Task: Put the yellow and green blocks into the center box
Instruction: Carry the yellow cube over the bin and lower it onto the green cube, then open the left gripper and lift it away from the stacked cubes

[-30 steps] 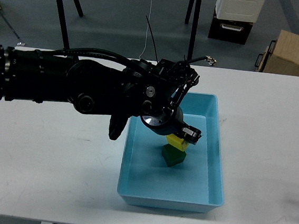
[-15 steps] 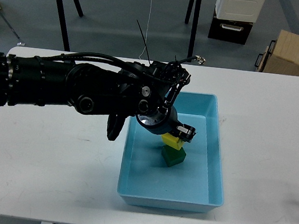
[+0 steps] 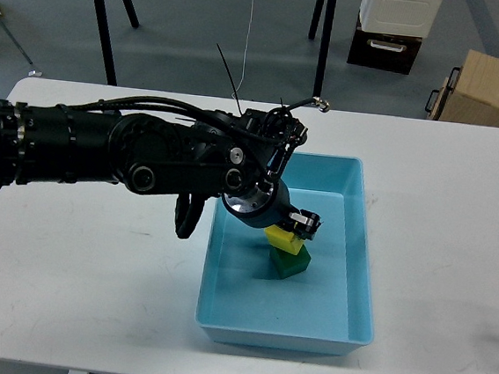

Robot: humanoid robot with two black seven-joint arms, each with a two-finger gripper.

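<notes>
Blocks sit inside the light-blue tray (image 3: 360,277) on the white desk (image 3: 90,278): my left tool (image 3: 291,229) is clamped on the yellow block (image 3: 280,239), which rests on the green block (image 3: 289,262), so both land in one spot

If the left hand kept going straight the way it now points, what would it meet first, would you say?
Most likely the yellow block right at the left hand, atop the green block inside the blue tray; depth is uncertain.
</notes>
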